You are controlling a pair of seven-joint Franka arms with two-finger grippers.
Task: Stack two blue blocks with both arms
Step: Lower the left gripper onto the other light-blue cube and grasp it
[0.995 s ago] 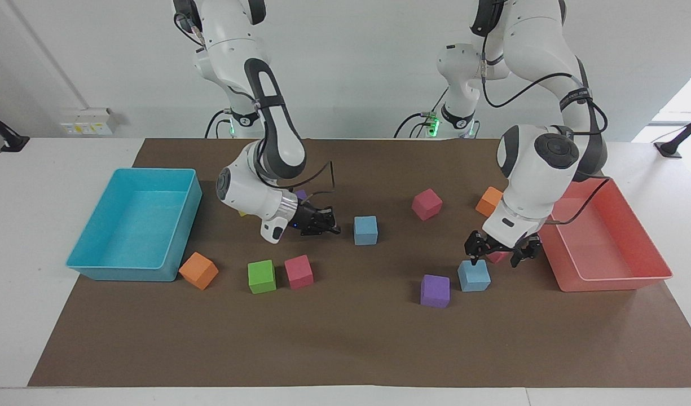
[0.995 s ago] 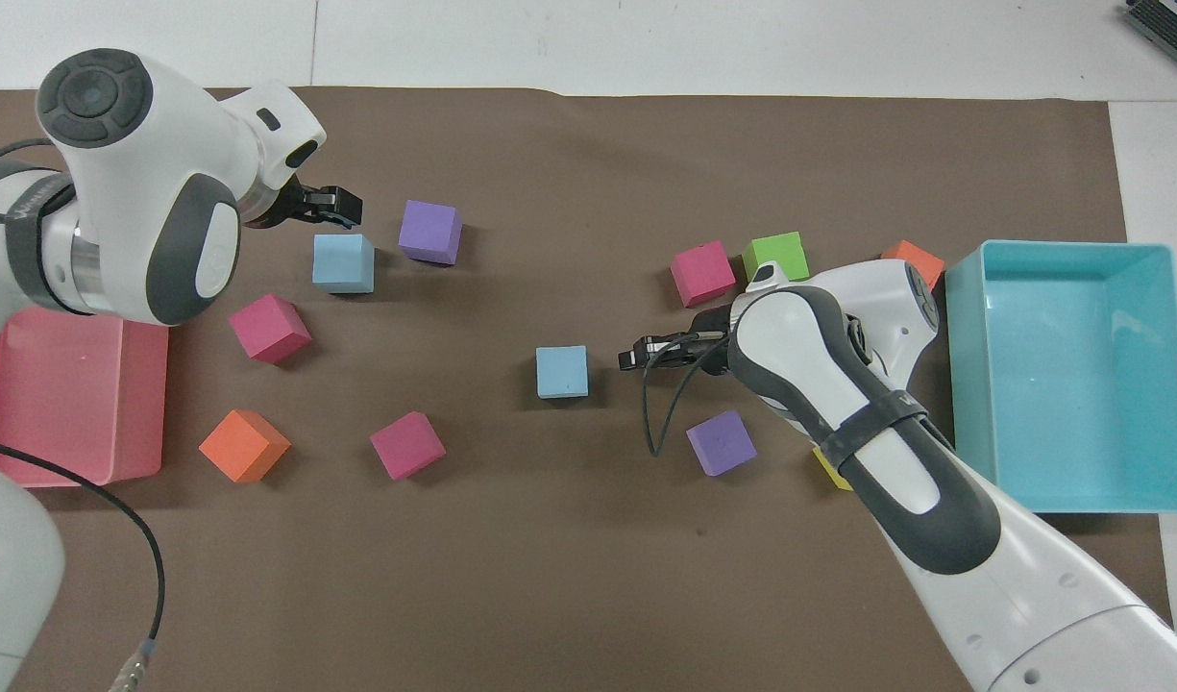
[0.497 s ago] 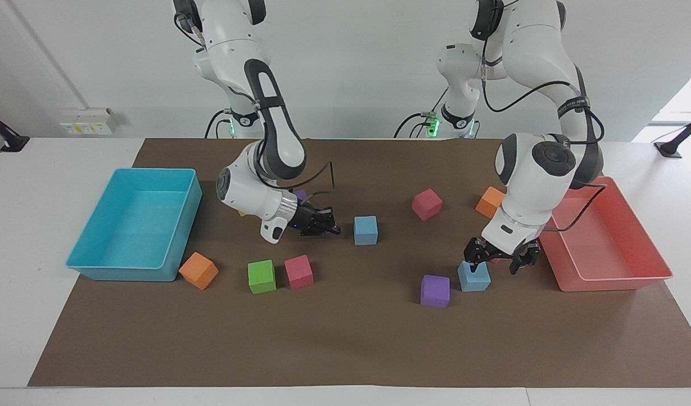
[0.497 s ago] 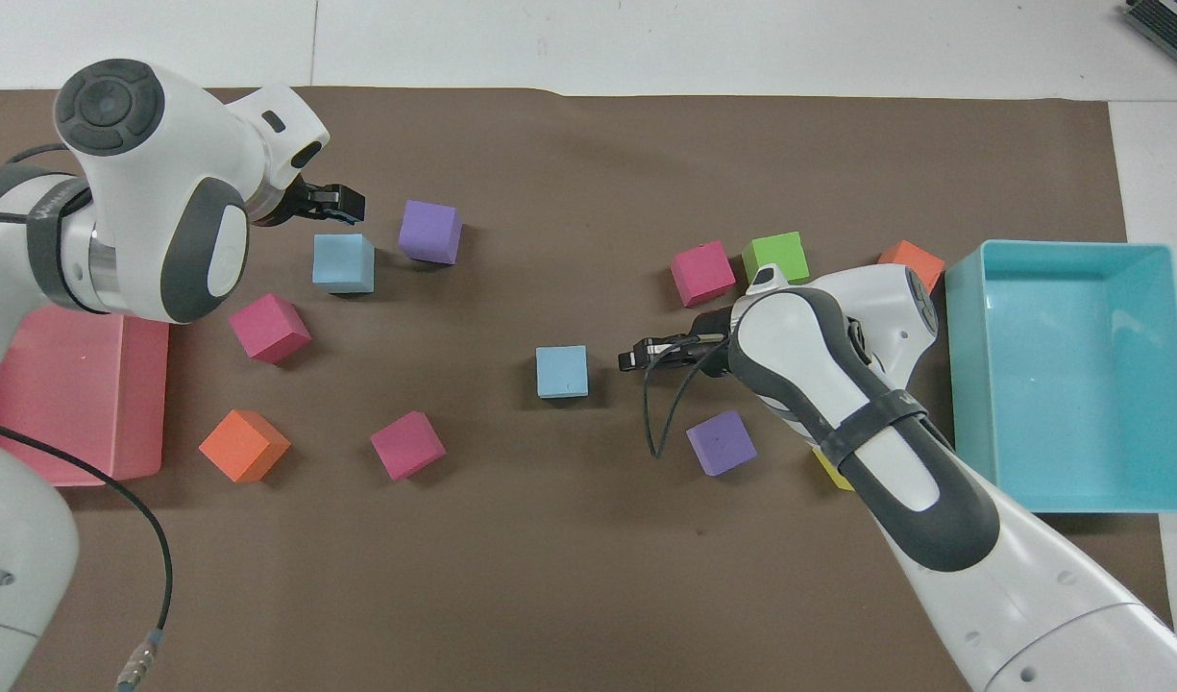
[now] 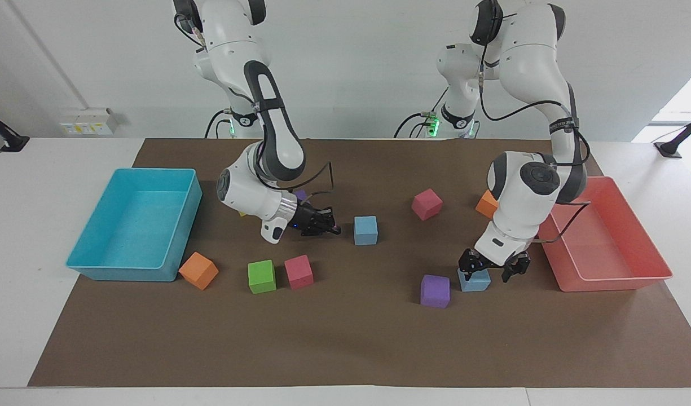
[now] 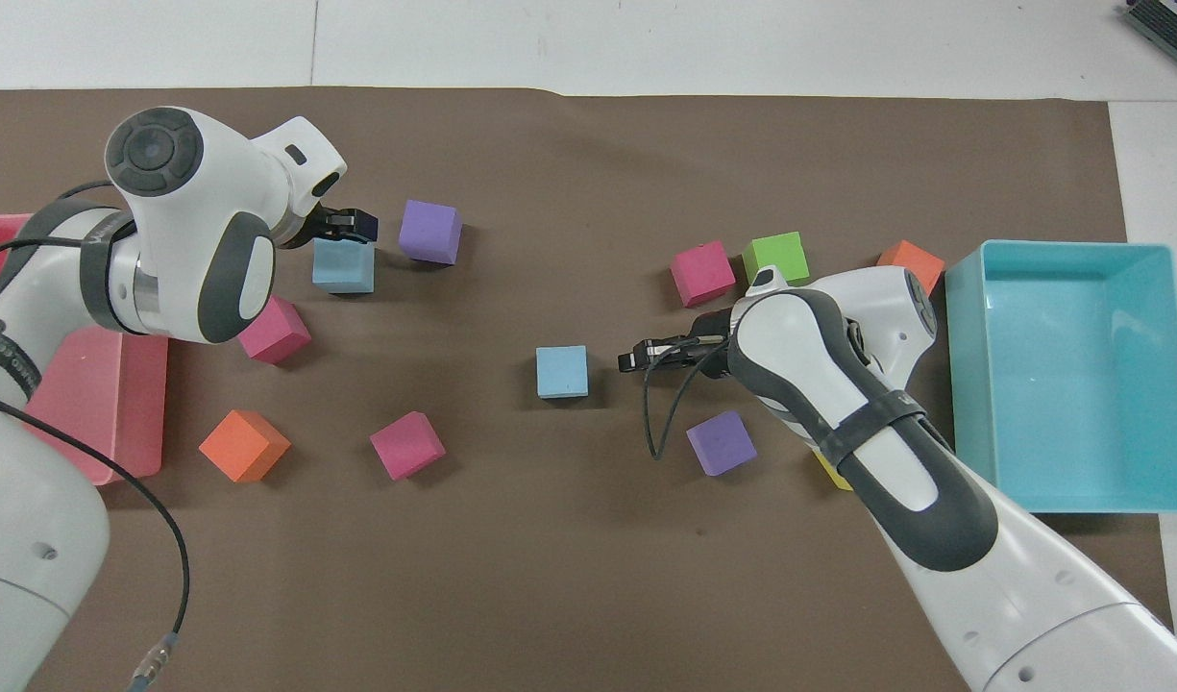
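I see left pincer (image 5: 488, 269) spread, straddling a blue block (image 5: 474, 280) by the purple cube (image 5: 435, 291) | right pincer (image 5: 329, 228) pinched together, second blue block (image 5: 365, 230) at its 3 o'clock, mid-bench.

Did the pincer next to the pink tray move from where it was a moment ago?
Yes. The left pincer has come down onto the blue block beside the purple block, edging away from the pink tray.

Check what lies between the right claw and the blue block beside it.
Nothing: only bare brown mat separates the shut right claw from the blue block, clearest in the overhead view.
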